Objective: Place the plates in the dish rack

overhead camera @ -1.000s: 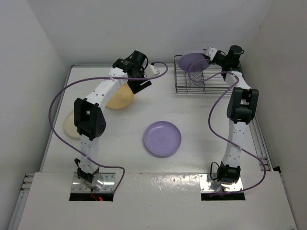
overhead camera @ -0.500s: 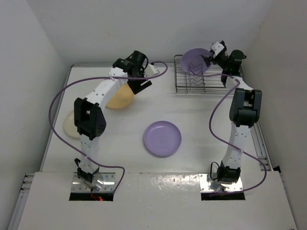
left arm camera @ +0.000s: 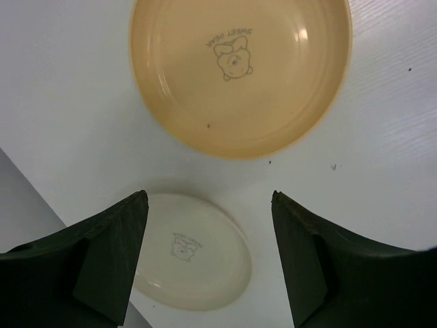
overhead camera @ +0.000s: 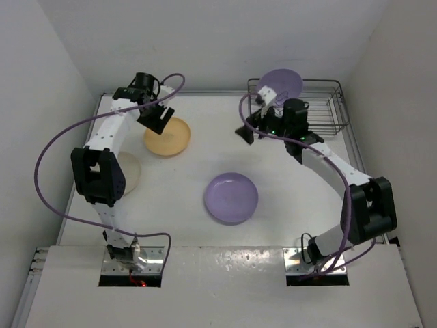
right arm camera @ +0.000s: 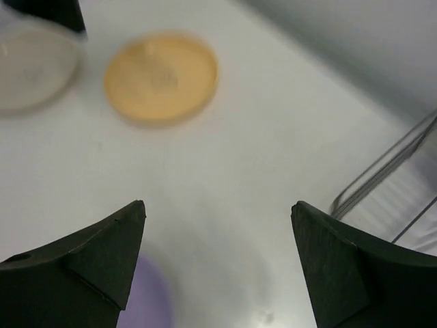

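White bench (overhead camera: pixel 287 171): one lavender plate (overhead camera: pixel 282 82) standing in dish rack (overhead camera: pixel 321 109); second lavender plate (overhead camera: pixel 231 197), orange plate (overhead camera: pixel 167 135), cream plate (overhead camera: pixel 131 172) flat left of it; both jaws open, empty; risk: flat rims slip the pinch.

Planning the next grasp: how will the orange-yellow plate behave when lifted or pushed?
The orange-yellow plate looks plastic: probably light and stiff. Its glossy sheen suggests a slippery rim. Lying flat on the table, it would likely slide, not tip.
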`<state>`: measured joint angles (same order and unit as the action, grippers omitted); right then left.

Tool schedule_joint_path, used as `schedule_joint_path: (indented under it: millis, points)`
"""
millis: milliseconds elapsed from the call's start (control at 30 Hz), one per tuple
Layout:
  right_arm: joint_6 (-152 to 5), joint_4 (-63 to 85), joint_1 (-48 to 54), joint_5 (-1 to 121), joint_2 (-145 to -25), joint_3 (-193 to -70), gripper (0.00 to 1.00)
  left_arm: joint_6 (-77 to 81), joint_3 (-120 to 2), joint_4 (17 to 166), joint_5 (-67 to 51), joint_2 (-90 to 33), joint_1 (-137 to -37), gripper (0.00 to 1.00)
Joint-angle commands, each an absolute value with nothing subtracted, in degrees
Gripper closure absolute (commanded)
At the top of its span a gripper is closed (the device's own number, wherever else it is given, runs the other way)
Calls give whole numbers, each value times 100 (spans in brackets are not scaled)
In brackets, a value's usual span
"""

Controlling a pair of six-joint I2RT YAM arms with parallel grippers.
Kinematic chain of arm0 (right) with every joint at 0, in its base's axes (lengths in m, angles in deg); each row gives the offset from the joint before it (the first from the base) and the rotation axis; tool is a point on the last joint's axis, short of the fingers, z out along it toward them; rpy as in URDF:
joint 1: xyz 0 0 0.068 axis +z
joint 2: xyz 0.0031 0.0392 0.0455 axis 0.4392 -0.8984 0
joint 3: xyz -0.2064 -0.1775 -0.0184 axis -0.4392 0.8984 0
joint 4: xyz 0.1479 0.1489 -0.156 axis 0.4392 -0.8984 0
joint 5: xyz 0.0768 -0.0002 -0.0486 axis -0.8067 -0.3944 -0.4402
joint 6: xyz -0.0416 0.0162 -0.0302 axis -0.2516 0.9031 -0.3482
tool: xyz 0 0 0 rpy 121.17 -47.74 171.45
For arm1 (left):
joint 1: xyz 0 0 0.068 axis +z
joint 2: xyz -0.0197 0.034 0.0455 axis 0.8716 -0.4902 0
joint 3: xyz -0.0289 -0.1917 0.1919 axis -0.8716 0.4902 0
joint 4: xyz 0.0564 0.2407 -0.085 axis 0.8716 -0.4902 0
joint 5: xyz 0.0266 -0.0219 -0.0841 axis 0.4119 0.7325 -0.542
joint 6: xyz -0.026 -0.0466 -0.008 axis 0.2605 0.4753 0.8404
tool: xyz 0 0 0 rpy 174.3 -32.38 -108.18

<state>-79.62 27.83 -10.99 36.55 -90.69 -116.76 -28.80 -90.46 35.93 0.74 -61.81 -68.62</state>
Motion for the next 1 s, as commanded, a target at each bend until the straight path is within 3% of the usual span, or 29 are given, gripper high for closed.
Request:
schedule_joint_path:
  millis: [0, 100, 133, 200, 367, 600, 667, 733, 967]
  points:
    - [-8451, 251, -647, 4834, -9171, -11220, 13, -2577, -8553, 4068, -212, -5541, -6926, 22]
    - [-8532, -185, -269, 5127, -9381, -11035, 22, -2577, -8314, 4191, -265, -5287, -6926, 22]
    - [-8480, -517, -233, 5458, -9504, -11035, 35, -2577, -8244, 4192, -326, -5233, -6926, 22]
    - [-8164, -591, -206, 5776, -9732, -11044, 48, -2577, -8103, 4245, -327, -5076, -6926, 22]
    - [-7705, 23, 47, 5462, -9900, -10597, 53, -2577, -7892, 4297, -379, -4811, -6926, 22]
    - [-7478, 332, 357, 6287, -10146, -10358, 64, -2690, -7505, 4464, -274, -4521, -6821, 22]
    - [-7634, 279, 304, 6367, -10287, -10569, 76, -2691, -7417, 4516, -204, -4521, -6760, 22]
    - [-8507, 95, 286, 6314, -10339, -10849, 100, -2691, -7286, 4517, -204, -4521, -6759, 22]
    - [-10623, 427, 95, 6176, -9297, -11420, 100, -2796, -7224, 4622, -151, -4635, -6584, 22]
